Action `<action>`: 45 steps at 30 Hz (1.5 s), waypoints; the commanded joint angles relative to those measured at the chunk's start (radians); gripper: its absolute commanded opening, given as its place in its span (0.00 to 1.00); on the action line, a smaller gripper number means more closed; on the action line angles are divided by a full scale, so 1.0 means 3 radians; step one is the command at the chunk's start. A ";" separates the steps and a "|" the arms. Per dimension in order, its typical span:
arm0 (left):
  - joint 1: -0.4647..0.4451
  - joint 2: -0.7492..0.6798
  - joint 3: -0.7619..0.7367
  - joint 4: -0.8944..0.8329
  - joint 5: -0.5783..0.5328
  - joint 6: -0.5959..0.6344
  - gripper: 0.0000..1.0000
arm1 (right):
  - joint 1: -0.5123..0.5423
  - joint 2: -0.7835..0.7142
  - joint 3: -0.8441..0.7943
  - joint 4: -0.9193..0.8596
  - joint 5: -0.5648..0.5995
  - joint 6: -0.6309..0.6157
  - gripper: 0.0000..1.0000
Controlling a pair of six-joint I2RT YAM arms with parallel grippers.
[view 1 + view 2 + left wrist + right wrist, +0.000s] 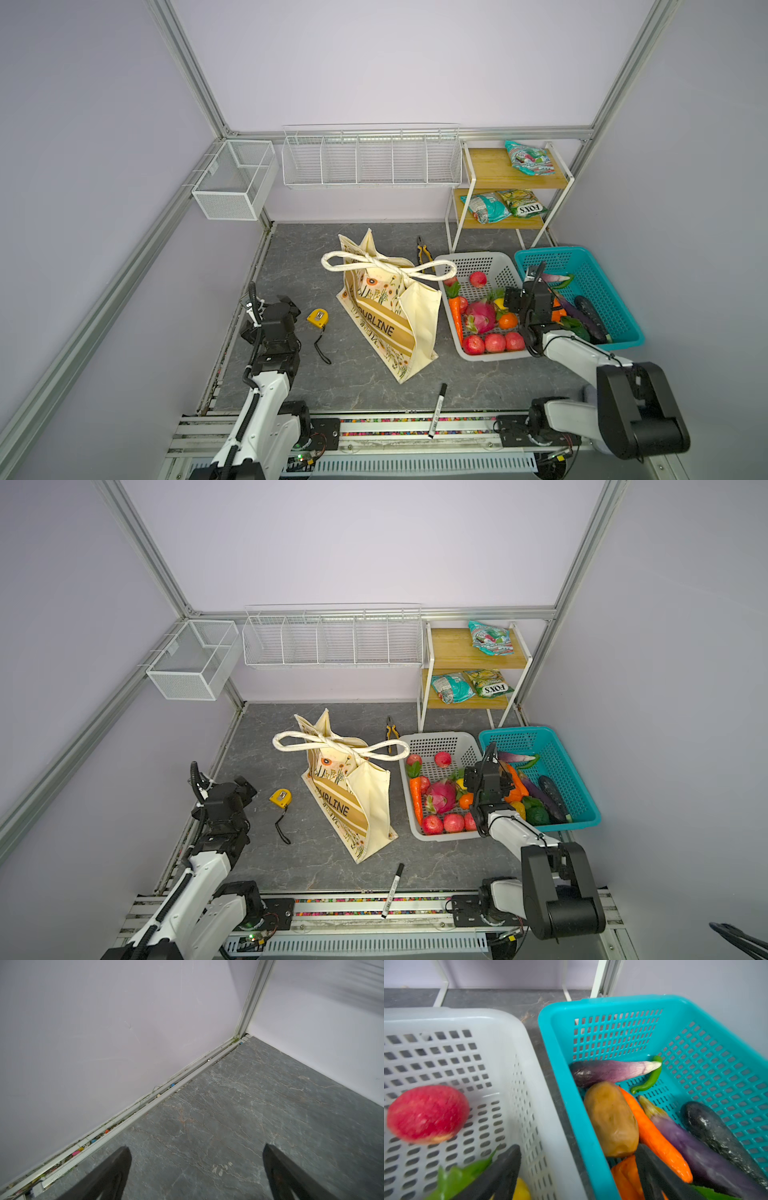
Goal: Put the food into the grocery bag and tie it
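Grey marbled tabletop (291, 257), with the grocery bag (392, 320) upright at its middle, its rope handles (376, 262) knotted in a bow, so tying looks done; whether the food is inside is hidden. Left gripper (196, 1147) spread wide, empty, near the left edge; right gripper (578, 1147) likewise apart and empty above where the white basket (482, 259) meets the teal basket (557, 250)

Holds left arm (270, 399) bent close to own base, left gripper (196, 1148) tilted down and outward, jaws spread wide, nothing between. Extends right arm (577, 347) forward, elbow raised, wrist angled down. Shows right gripper (578, 1147) spread wide too, black fingers (500, 1172) apart, gripping nothing.
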 commanded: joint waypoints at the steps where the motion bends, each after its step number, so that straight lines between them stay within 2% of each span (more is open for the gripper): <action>1: -0.0025 0.0205 -0.0177 0.0816 -0.0107 0.0208 0.99 | 0.0001 0.0210 -0.0099 0.0671 0.0162 -0.0144 0.89; 3: -0.0022 0.0380 -0.0308 0.1149 -0.0064 0.0236 0.99 | -0.0040 0.0334 -0.0200 0.0973 0.0183 -0.0093 0.89; 5: -0.0023 0.0579 -0.0329 0.1357 -0.0031 0.0274 0.99 | -0.0049 0.0441 -0.0300 0.1349 0.0038 -0.0222 0.89; 6: -0.0021 0.0621 -0.0323 0.1430 0.0056 0.0325 0.99 | -0.0046 0.0394 -0.0264 0.1185 -0.0045 -0.0204 0.89; 8: -0.0021 0.0791 -0.0362 0.1762 0.0188 0.0355 0.99 | -0.0053 0.0469 -0.0327 0.1392 -0.0198 -0.0286 0.89; 10: -0.0021 0.0997 -0.0371 0.2092 0.0338 0.0402 0.99 | -0.0060 0.0469 -0.0311 0.1336 -0.0363 -0.0302 0.89; 12: -0.0021 0.1192 -0.0310 0.2205 0.0513 0.0417 0.99 | -0.0107 0.0580 -0.0352 0.1449 -0.0537 -0.0301 0.89; 13: -0.0021 0.1360 -0.0295 0.2376 0.0582 0.0459 0.99 | -0.0114 0.0793 -0.0401 0.1893 -0.0488 -0.0368 0.89; 14: -0.0021 0.1534 -0.0308 0.2606 0.0662 0.0494 0.99 | -0.0114 0.0785 -0.0372 0.1820 -0.0493 -0.0357 0.89; 15: -0.0021 0.1739 -0.0308 0.2852 0.0717 0.0536 0.99 | -0.0129 0.0642 -0.0296 0.1407 -0.0550 -0.0277 0.89; 16: -0.0021 0.1953 -0.0319 0.3190 0.0827 0.0637 0.99 | -0.0177 0.0645 -0.0300 0.1411 -0.0648 -0.0269 0.89; 17: -0.0021 0.2035 -0.0308 0.3255 0.0995 0.0701 0.99 | -0.0183 0.0736 -0.0334 0.1643 -0.0639 -0.0297 0.89; 19: -0.0027 0.2117 -0.0183 0.3009 0.1159 0.0776 1.00 | -0.0189 0.0648 -0.0273 0.1382 -0.0664 -0.0254 0.89; 21: -0.0032 0.2254 -0.0074 0.3023 0.1228 0.0826 0.99 | -0.0193 0.0695 -0.0314 0.1537 -0.0659 -0.0287 0.89; 24: -0.0040 0.2197 0.0085 0.2628 0.1276 0.0851 0.99 | -0.0194 0.0661 -0.0293 0.1429 -0.0676 -0.0265 0.89; 45: -0.0042 0.2221 0.0074 0.2702 0.1262 0.0855 0.99 | -0.0196 0.0666 -0.0285 0.1434 -0.0679 -0.0267 0.89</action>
